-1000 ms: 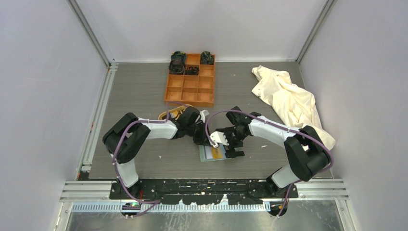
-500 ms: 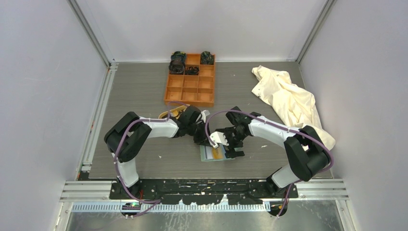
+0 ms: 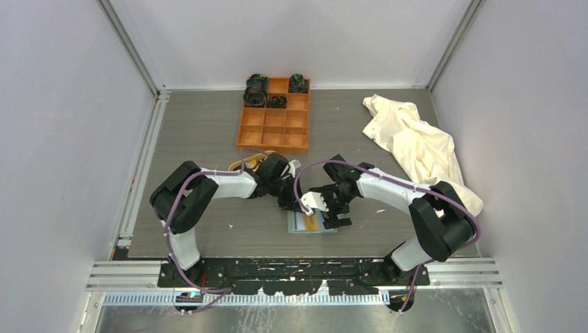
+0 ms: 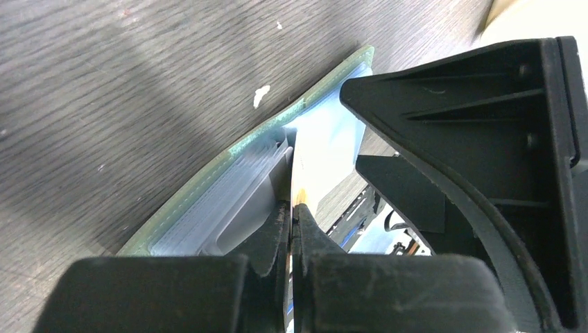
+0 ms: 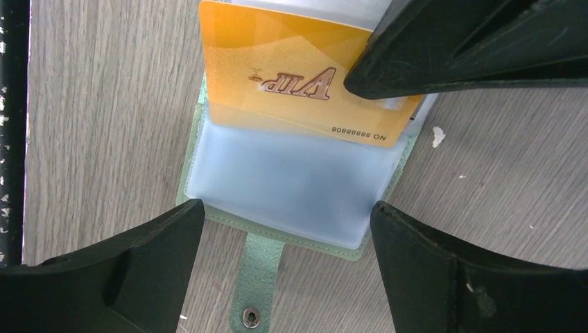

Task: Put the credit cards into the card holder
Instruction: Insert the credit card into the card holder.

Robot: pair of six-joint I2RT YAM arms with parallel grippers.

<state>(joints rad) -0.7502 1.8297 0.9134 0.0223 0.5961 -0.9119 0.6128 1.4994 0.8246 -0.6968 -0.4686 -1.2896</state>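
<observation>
The sage-green card holder (image 5: 208, 208) lies open on the table, pale pockets up, with its strap tab (image 5: 260, 277) toward the right wrist camera. It also shows in the top view (image 3: 299, 223). My left gripper (image 4: 294, 208) is shut on an orange "VIP" credit card (image 5: 291, 90), held edge-on over the holder (image 4: 229, 177). The card's lower edge rests at the pocket; I cannot tell if it is inside. My right gripper (image 5: 286, 208) is open, with its jaws either side of the holder's near edge. Both grippers meet in the top view, the left (image 3: 295, 201) and the right (image 3: 327, 211).
An orange twelve-compartment box (image 3: 274, 128) stands at the back with dark items in its far cells. A cream cloth (image 3: 416, 146) lies at the right. A tan wooden tray (image 3: 247, 163) is mostly hidden behind my left arm.
Only the left gripper has shifted slightly. The orange card stays in my left gripper and the right gripper stays open.
</observation>
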